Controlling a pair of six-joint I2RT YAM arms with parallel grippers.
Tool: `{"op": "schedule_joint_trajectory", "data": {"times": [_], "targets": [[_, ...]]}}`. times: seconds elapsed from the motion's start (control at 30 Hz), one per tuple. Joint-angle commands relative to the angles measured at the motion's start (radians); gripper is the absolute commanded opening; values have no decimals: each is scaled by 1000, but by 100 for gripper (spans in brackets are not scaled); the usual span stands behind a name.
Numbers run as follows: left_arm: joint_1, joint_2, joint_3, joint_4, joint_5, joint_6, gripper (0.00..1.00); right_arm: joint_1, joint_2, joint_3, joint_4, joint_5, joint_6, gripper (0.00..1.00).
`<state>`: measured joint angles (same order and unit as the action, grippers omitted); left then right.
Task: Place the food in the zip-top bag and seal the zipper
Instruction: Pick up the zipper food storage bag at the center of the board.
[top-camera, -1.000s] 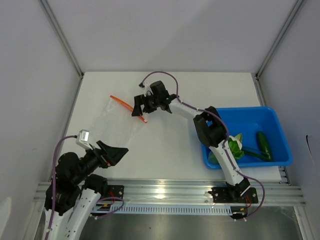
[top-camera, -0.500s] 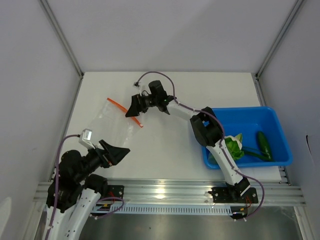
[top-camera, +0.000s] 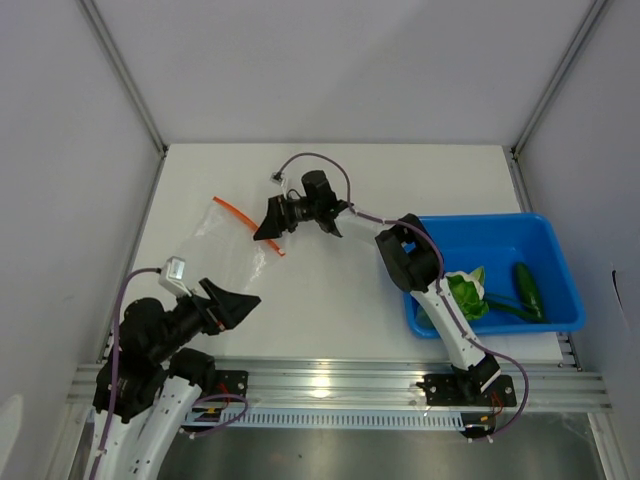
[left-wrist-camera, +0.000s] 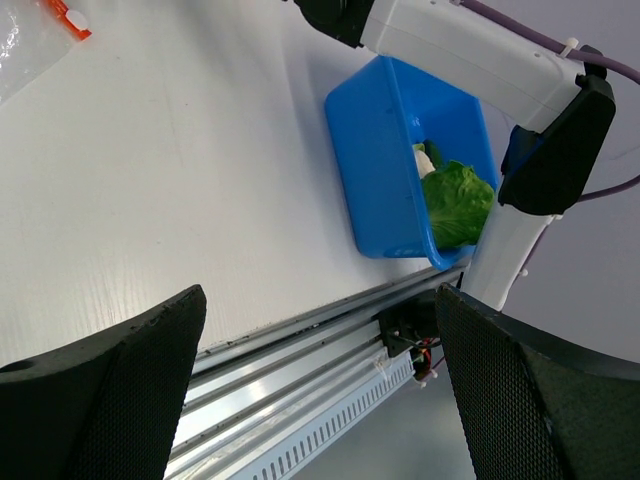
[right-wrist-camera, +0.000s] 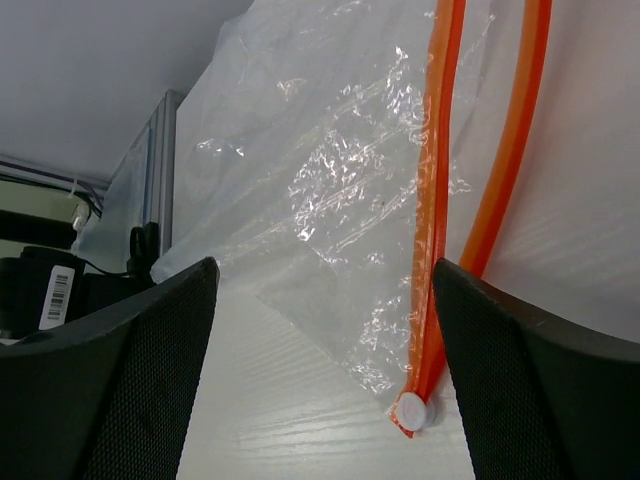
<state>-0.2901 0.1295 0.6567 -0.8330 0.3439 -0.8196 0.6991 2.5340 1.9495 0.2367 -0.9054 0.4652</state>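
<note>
Right now my right end effector is spread open at the zip-top bag's mouth. The orange zipper lies on the counter between its fingers, ungripped. My left end effector hangs open and empty. The food sits in the blue bin, well apart from the bag.

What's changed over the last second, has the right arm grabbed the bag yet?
Not yet. The right gripper moved a little left over the zipper, and the zip-top bag shifted slightly left and toward the arms. Its jaws are open, with nothing grasped. The left gripper, also open, and the food in the blue bin stayed put.
</note>
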Motion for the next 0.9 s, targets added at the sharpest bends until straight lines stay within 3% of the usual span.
{"op": "schedule_joint_trajectory", "data": {"times": [0.0,0.17,0.43,0.87], "targets": [[-3,22,30,20,3,11,97,2,-61,-61,119,10,23,89],[-3,33,23,35,10,11,97,-3,-120,-112,151,57,13,91],[-3,21,26,15,1,17,97,19,-18,20,76,-9,9,88],[-3,19,41,-15,-14,31,98,56,62,66,170,-101,105,82]]}}
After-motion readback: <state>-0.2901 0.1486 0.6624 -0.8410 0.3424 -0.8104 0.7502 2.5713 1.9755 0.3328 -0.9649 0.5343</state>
